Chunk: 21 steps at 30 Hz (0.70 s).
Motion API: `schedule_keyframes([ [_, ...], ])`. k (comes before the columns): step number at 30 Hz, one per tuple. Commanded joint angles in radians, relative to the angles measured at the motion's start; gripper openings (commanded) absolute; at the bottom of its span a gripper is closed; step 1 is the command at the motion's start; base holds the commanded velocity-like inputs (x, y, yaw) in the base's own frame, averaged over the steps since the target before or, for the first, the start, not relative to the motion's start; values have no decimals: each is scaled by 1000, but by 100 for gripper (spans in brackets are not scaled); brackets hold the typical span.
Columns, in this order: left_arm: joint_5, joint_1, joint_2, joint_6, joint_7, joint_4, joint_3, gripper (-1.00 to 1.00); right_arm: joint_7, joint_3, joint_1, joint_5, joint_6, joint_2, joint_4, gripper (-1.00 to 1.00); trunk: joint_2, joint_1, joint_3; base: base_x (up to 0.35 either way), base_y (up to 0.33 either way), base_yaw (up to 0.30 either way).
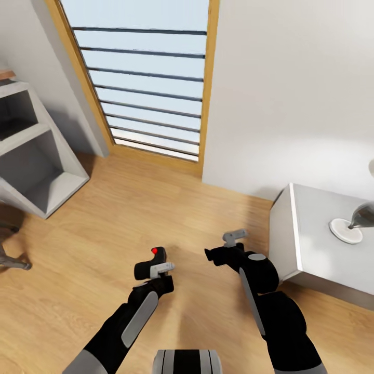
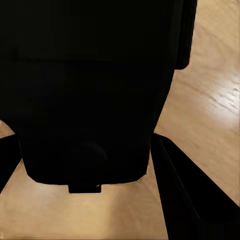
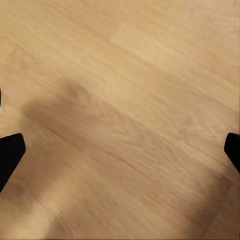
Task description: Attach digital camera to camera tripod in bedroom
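Shelf unit (image 1: 36, 156) at left, window (image 1: 145, 78) ahead, worktop (image 1: 311, 228) at right, perhaps bearing a lamp base (image 1: 345, 230).

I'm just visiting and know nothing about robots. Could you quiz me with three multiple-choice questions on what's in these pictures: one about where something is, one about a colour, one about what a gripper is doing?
1. Where is the digital camera?
A. On the white cabinet
B. In the left gripper
C. On the floor

2. What colour is the button on top of it?
A. Red
B. Green
C. Blue

3. How is the right gripper?
A. Shut on a lamp
B. Shut on the camera
C. Open, holding nothing

Answers:
1 B: in the head view the left gripper carries it above the wooden floor.
2 A: a round red dot shows on its top.
3 C: its wrist view shows two fingertips far apart with bare floor between.
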Motion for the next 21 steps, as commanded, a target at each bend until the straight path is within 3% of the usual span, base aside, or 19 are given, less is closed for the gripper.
schedule_keyframes([
  [1, 7, 1, 1, 2, 7, -2, -2, -100, 10, 0, 0, 11, 5, 0, -1, 100, 0, -1, 3, 0, 0, 275],
  [6, 2, 8, 3, -3, 11, -11, -2, -100, 58, 4, 2, 11, 0, 1, -1, 100, 1, -3, 23, 0, 0, 289],
  [7, 1, 50, 6, -6, 64, -107, 0, -100, 64, 5, 2, 11, -2, 1, -1, 100, 1, -3, 26, 0, 0, 295],
  [11, 0, 66, 18, -6, 82, -139, 0, -100, 65, 6, 5, 11, -5, 1, -1, 100, 2, -5, 42, 0, 0, 295],
  [12, 1, 74, 31, -7, 91, -155, 0, -100, 65, 6, 11, 11, -9, 1, -1, 100, 3, -6, 46, 0, 0, 295],
  [21, 4, 77, 36, -9, 93, -153, 1, -100, 65, 7, 16, 11, -11, 1, -1, 100, 5, -10, 81, 0, 0, 295],
])
